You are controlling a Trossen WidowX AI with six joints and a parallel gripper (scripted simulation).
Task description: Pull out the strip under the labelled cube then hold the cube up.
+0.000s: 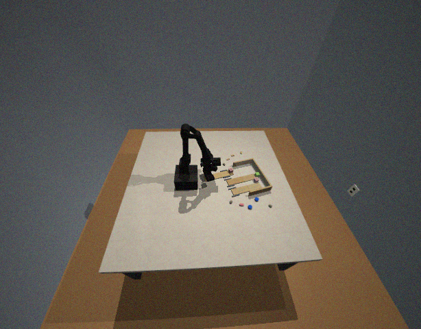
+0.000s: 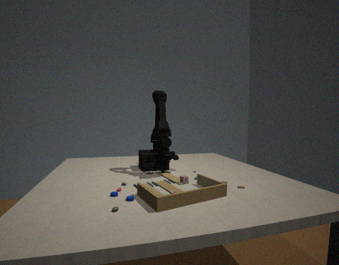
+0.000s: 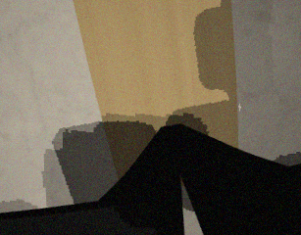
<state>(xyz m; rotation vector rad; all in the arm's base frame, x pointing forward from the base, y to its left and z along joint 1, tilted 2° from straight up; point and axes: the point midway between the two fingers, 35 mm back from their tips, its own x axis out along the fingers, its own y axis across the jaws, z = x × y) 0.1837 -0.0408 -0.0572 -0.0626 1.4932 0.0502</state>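
A pink cube with dark marks on its faces (image 1: 230, 171) (image 2: 184, 179) stands upright on the far end of a flat wooden strip (image 1: 222, 174) (image 2: 171, 177) (image 3: 150, 59). This strip sticks out of the frame's open side toward the arm's base. My gripper (image 1: 209, 179) (image 2: 163, 171) (image 3: 172, 135) is shut, fingertips down at the strip's near end. The strip passes under the fingertips; their exact contact with it is hidden. Another pink cube (image 1: 256, 179) (image 2: 174, 192) and a green cube (image 1: 257, 173) are at the far end of the middle strip (image 1: 240, 179) (image 2: 167, 185).
A wooden three-sided frame (image 1: 263, 174) (image 2: 192, 196) walls the far side. A third strip (image 1: 244, 189) lies nearest the top camera. Short dark rails flank the strips. Blue discs (image 1: 249, 207) (image 2: 130, 198), a red piece (image 1: 241, 204) (image 2: 119, 189) and small stones lie outside the frame.
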